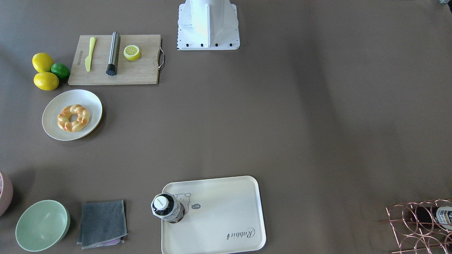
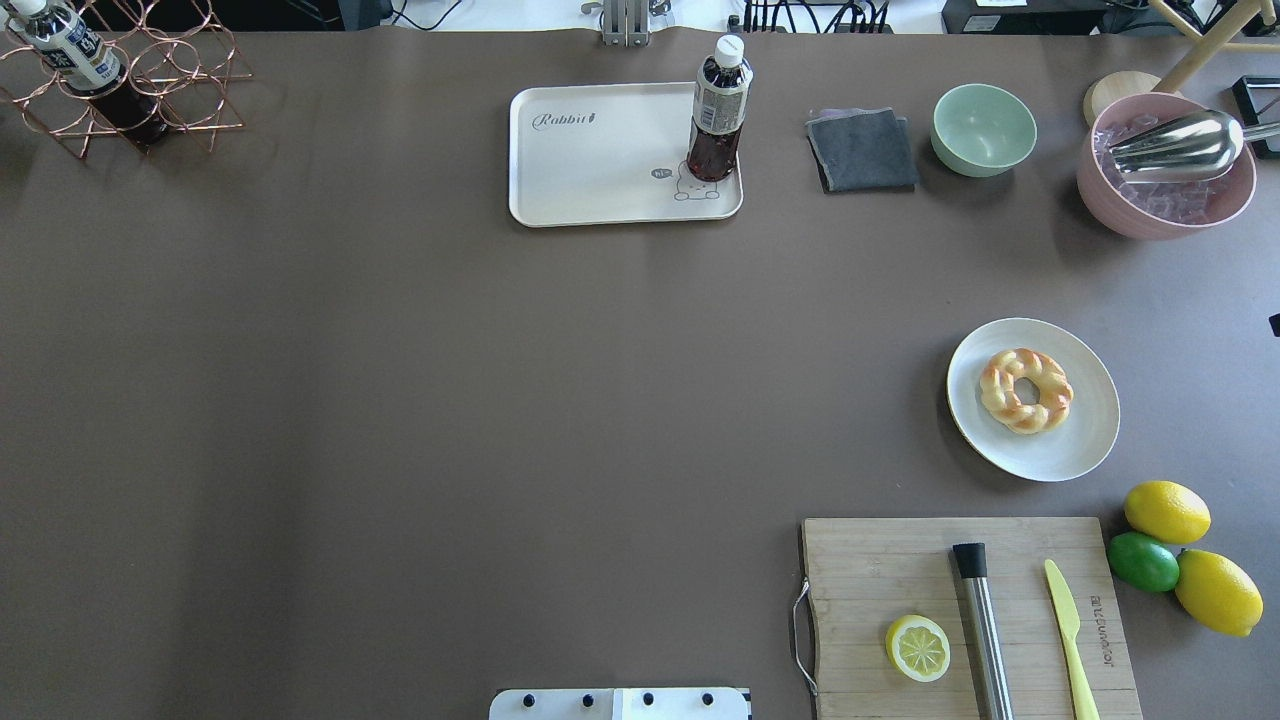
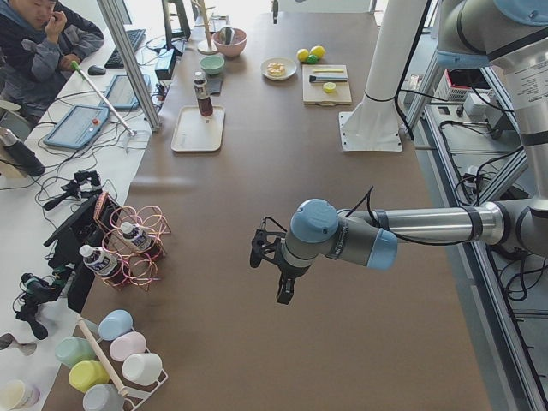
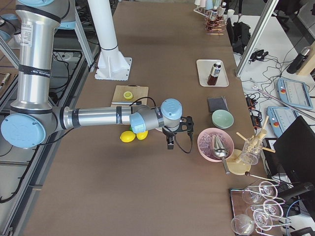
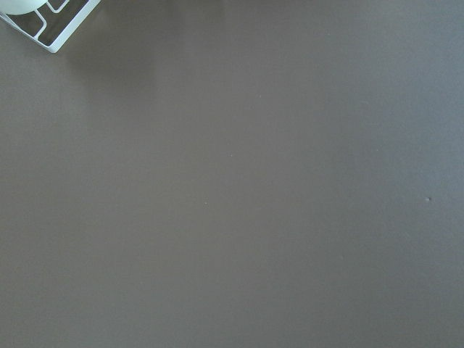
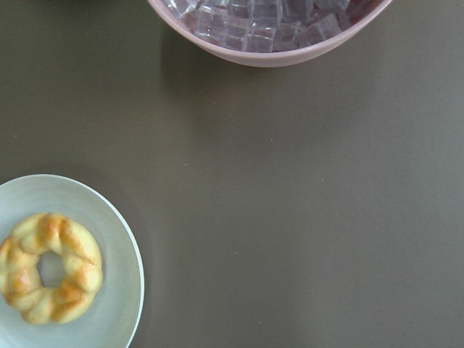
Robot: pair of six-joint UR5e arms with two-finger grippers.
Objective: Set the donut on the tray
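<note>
The donut [image 1: 73, 118], a twisted golden ring, lies on a round white plate [image 1: 90, 102] on the robot's right side. It also shows in the overhead view [image 2: 1025, 390] and at the lower left of the right wrist view [image 6: 49, 268]. The cream tray [image 1: 219, 215] with "Rabbit" script sits at the table's far edge [image 2: 600, 160], with a dark drink bottle [image 2: 716, 115] standing on its corner. My right gripper [image 4: 170, 142] hangs above the table beyond the plate, near the pink bowl. My left gripper [image 3: 282, 291] hangs over bare table far from both. Both grippers are open.
A wooden cutting board [image 2: 900, 570] holds a lemon slice [image 2: 917, 648], a steel tube and a yellow knife. Two lemons and a lime [image 2: 1143, 561] lie beside it. A green bowl [image 2: 984, 128], grey cloth [image 2: 862, 150], pink bowl of ice [image 2: 1165, 195] and wire bottle rack [image 2: 120, 90] line the far edge.
</note>
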